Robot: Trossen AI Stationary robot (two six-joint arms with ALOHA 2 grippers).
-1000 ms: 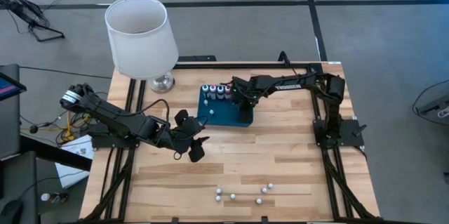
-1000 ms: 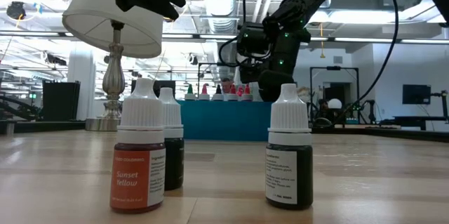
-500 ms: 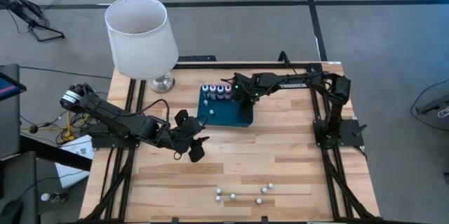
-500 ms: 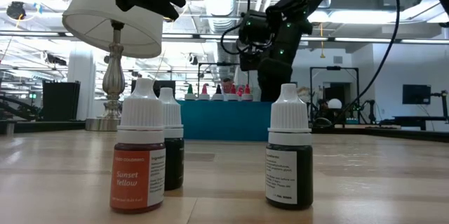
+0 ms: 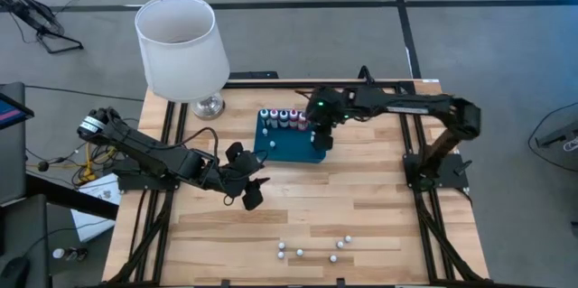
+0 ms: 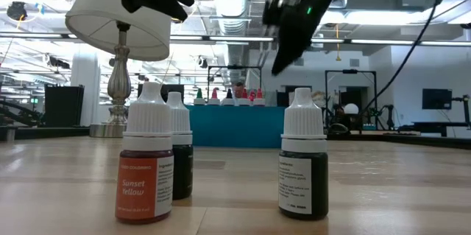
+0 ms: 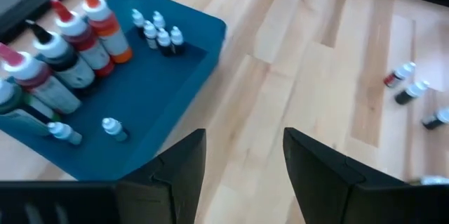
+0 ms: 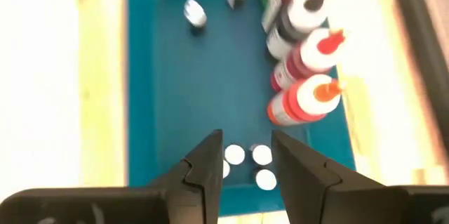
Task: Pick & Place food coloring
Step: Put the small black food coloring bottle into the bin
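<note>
1. Above the right end of the teal tray (image 5: pixel 289 146), the right gripper (image 5: pixel 322 136) now hangs over the tray's near right corner; a second ago it sat lower over about the same spot, close by the row of tall squeeze bottles (image 5: pixel 282 117), and the arm has since stretched out and risen, as the low view shows it lifted clear toward the ceiling.
2. Its jaws stand partly apart with nothing between them; in the right wrist view the fingers (image 8: pixel 207 161) frame a cluster of small white-capped bottles (image 8: pixel 247 164) standing on the tray floor straight below.
3. I judge this to mean a small bottle has just been set down in the tray and the arm is pulling away for the next one.
4. Two more small bottles (image 8: pixel 194 11) stand at the tray's far end, beside the tall squeeze bottles.
5. Near the front edge of the table (image 5: pixel 379 207), the remaining food coloring bottles (image 5: pixel 312 250) stand scattered, well apart from the tray; the low view shows three of them up close, one labelled Sunset Yellow (image 6: pixel 145 154).
6. Just left of the tray, the left gripper (image 5: pixel 250 182) has not moved over the second; its jaws are partly open and empty.
7. Several bottles are yet to be carried, so the task looks partway done.
</note>
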